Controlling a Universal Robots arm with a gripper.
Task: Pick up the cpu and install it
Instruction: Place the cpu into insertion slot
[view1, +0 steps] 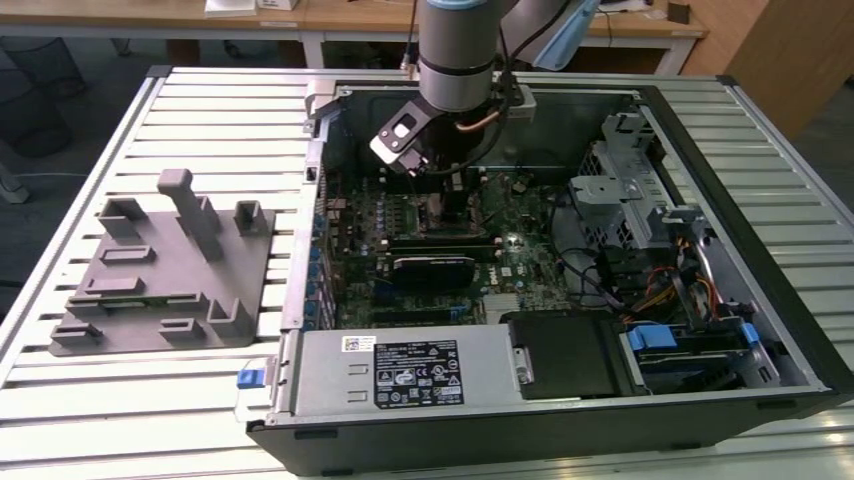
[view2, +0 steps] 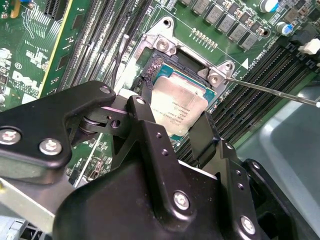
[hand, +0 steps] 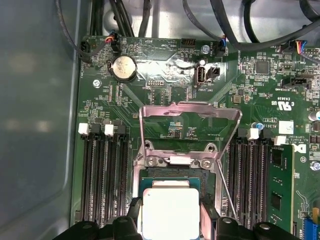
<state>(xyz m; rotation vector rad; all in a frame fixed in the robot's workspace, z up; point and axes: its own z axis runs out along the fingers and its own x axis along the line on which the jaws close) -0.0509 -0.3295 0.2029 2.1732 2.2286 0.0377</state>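
Fingers (view2: 145, 120) of the gripper (view2: 174, 112) are closed on two opposite edges of the cpu (view2: 176, 102), held in or just over the open socket (view2: 165, 44) of the motherboard (hand: 150, 85), inside the computer case (view1: 561, 440), upper middle of the exterior view.

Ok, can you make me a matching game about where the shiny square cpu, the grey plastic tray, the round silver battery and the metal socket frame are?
1 silvery square cpu
2 grey plastic tray with posts
3 round silver battery
4 metal socket frame

A on the slatted table
B tipped up open
C held by the black gripper
D flat on the green motherboard

Pairs: 1-C, 2-A, 3-D, 4-B
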